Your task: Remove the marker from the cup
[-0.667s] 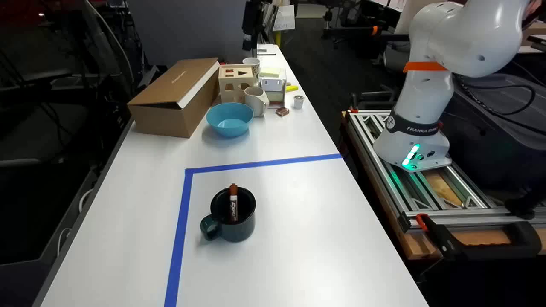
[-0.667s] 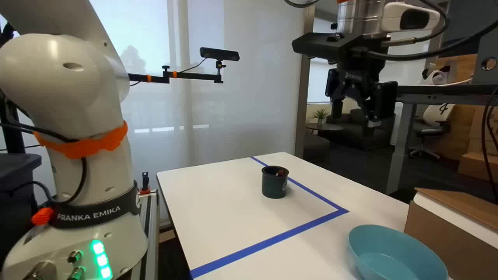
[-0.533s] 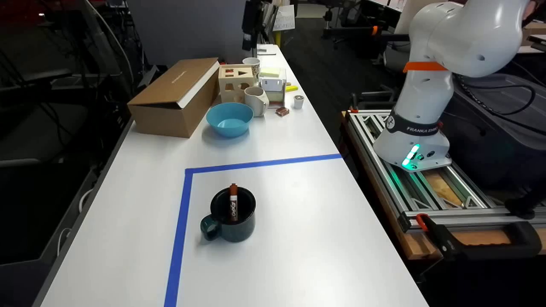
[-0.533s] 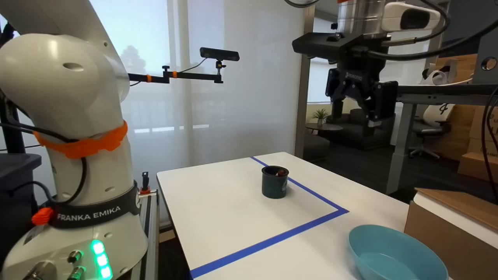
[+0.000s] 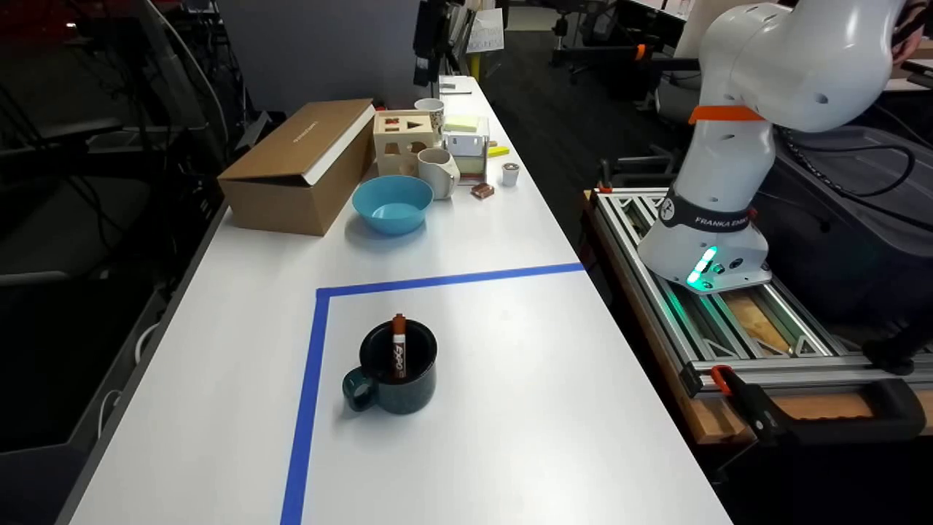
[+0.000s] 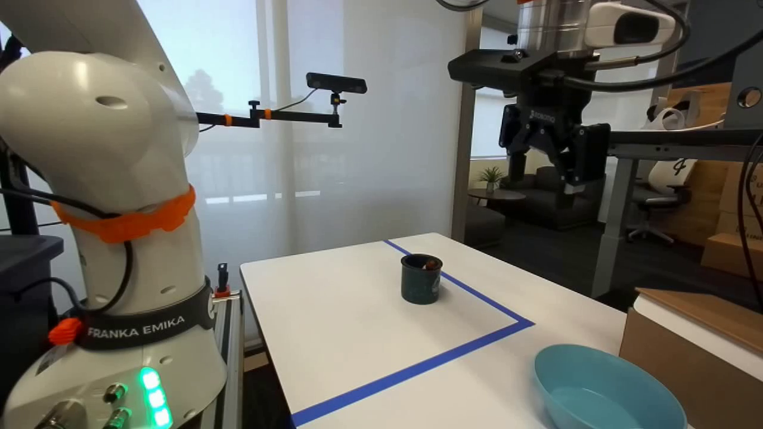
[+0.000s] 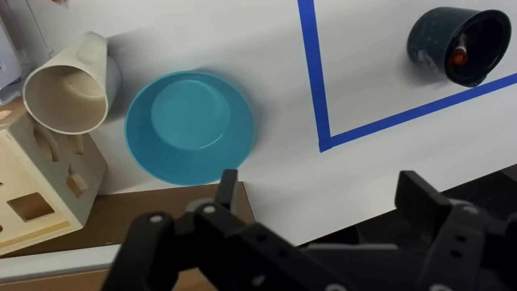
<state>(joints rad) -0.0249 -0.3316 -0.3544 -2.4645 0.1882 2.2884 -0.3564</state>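
Note:
The cup, a dark green-black mug [image 5: 408,396], stands upright on the white table inside the blue tape corner, its handle to the side. It also shows in an exterior view [image 6: 419,286] and at the upper right of the wrist view [image 7: 432,38]. The marker [image 5: 399,351], with a reddish-brown cap and white label, leans inside the cup, cap end up. Its cap also shows in an exterior view [image 6: 430,264] and in the wrist view [image 7: 459,56]. My gripper [image 6: 543,177] is open and empty, high above the table and well apart from the cup. Its fingers are wide apart in the wrist view [image 7: 318,180].
A light-blue bowl [image 5: 393,208] stands beyond the tape [image 5: 452,279]. Near it are a cardboard box [image 5: 291,175], a wooden shape box [image 5: 404,138], a cream mug [image 5: 437,177] and small items. The bowl lies above the left finger in the wrist view [image 7: 190,161].

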